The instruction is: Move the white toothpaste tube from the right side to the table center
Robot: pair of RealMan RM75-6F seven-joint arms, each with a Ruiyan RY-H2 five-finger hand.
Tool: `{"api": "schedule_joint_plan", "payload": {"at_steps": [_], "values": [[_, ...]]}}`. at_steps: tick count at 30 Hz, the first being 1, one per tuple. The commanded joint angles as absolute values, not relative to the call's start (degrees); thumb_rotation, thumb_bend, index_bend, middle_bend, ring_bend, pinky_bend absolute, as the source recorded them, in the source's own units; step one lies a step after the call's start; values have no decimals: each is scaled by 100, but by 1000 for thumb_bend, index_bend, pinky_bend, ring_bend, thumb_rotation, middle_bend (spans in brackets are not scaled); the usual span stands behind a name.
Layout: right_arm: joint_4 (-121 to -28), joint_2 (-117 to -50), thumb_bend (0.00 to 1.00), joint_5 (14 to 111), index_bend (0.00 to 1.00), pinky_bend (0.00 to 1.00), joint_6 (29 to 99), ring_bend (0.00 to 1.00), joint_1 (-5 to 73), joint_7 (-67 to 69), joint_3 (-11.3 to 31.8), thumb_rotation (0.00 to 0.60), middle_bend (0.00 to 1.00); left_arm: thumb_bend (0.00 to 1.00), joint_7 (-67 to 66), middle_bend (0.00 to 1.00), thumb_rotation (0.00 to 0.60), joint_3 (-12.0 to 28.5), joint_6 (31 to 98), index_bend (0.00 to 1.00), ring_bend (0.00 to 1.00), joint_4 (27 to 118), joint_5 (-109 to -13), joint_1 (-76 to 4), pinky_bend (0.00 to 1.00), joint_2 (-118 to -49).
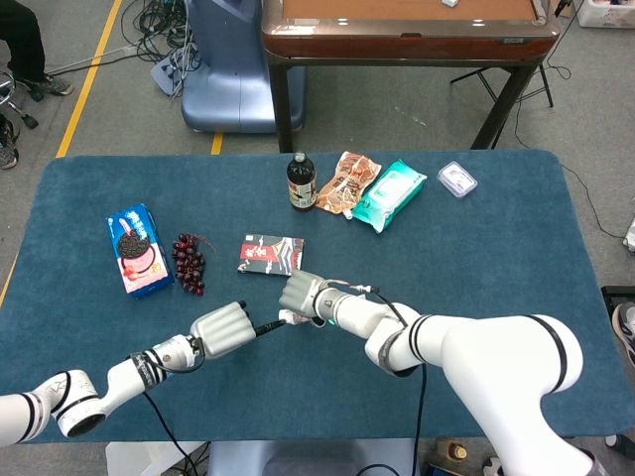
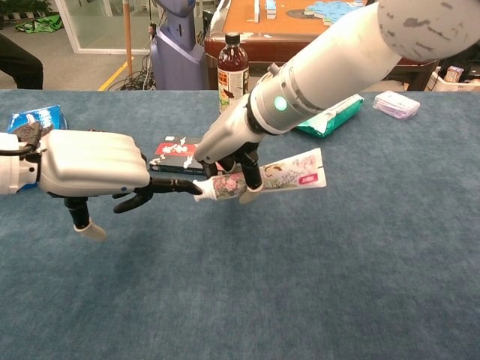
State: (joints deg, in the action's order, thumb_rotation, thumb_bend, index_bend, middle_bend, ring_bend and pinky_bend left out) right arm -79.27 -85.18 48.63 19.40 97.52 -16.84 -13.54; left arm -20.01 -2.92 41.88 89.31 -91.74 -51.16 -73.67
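The white toothpaste tube (image 2: 285,171), printed with flowers, hangs just above the blue table (image 2: 360,247) near its middle. Its flat end is tilted up to the right and its cap points left. My right hand (image 2: 232,154) grips the tube near the cap end from above. In the head view this hand (image 1: 303,293) covers most of the tube. My left hand (image 2: 90,161) reaches in from the left, and one dark fingertip touches the cap. Its other fingers hold nothing. In the head view the left hand (image 1: 223,327) sits just left of the right one.
A dark snack packet (image 1: 270,254) lies just behind the hands. At the back stand a brown bottle (image 1: 301,182), a snack bag (image 1: 347,181), a teal wipes pack (image 1: 390,194) and a small clear box (image 1: 457,178). Grapes (image 1: 189,263) and a cookie box (image 1: 136,250) lie to the left.
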Motion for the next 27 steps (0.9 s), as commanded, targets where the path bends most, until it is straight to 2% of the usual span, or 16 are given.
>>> {"api": "schedule_joint_plan", "payload": {"at_steps": [1, 18, 27], "values": [[-7947, -8499, 1000, 4898, 1000, 386, 1956, 879, 9731, -1675, -1331, 600, 868, 111, -2014, 620, 600, -290, 4170, 0, 564, 8920, -9130, -5112, 412, -7375], [-8057, -8394, 1000, 5092, 1000, 385, 2007, 885, 9559, -1568, -1150, 600, 870, 111, -2063, 617, 600, -299, 4163, 0, 556, 8911, -9030, -5106, 412, -7398], [-7958, -8333, 1000, 5119, 1000, 386, 2134, 885, 9357, -1530, -1116, 600, 870, 111, -2167, 606, 600, -346, 4430, 0, 546, 9179, -9080, -4963, 411, -7131]]}}
